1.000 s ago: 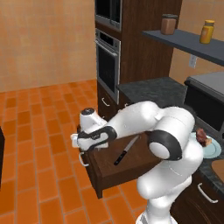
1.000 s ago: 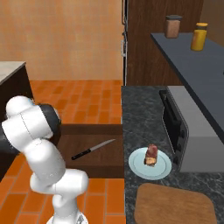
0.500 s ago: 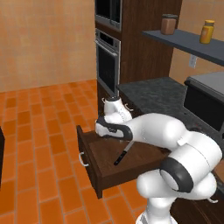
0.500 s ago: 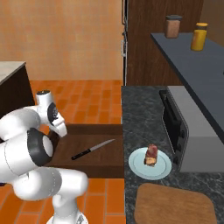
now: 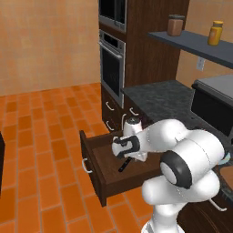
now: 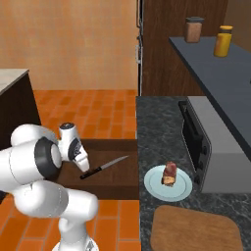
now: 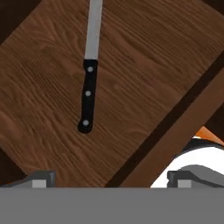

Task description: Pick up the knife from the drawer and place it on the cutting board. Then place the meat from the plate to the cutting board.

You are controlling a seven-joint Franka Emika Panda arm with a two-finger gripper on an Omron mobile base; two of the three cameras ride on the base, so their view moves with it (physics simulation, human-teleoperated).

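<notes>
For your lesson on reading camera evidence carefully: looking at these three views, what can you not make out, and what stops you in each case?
- Knife blade tip: cut off by the hand view's top edge.
- Knife in the left base view: mostly hidden behind the arm.
- Cutting board: its near edge runs past the bottom of the right base view.
- Gripper tips: only their tops show, wide apart.
- Drawer handle: too small for detail.

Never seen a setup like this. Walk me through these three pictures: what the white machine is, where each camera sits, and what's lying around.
The white machine is a robot arm on a drivable base, in a rendered kitchen. Two cameras ride on the base, behind the arm to its left and right; the third sits on the hand and looks down along the gripper, whose fingertips stand wide apart, holding nothing. The arm reaches over the open drawer, where the knife lies flat on the wooden bottom. On the dark counter sits the plate with the meat on it, and nearer the camera the bare cutting board. Two jars stand on the shelf above.
</notes>
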